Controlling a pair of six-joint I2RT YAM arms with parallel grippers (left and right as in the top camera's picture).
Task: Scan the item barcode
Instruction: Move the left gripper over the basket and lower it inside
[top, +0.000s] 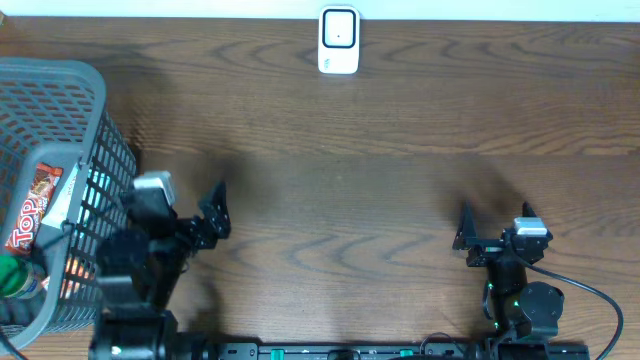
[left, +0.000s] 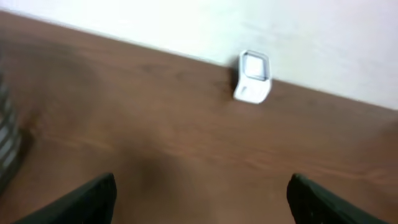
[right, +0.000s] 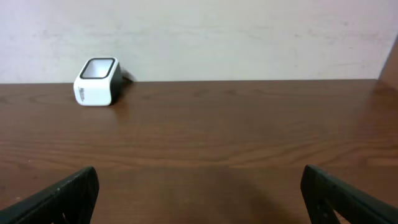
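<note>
at the near edge of the wooden counter, the left end effector hangs with its jaws spread wide and nothing between them, just beside a grey mesh basket at the near left corner. the right end effector sits well apart on the near right, its jaws also wide open and empty above bare wood. inside the basket lies a red snack packet, with a green item just beside it toward the near edge; no barcode can be made out. farthest away, the white barcode scanner stands upright at the counter's far edge, against the pale wall.
</note>
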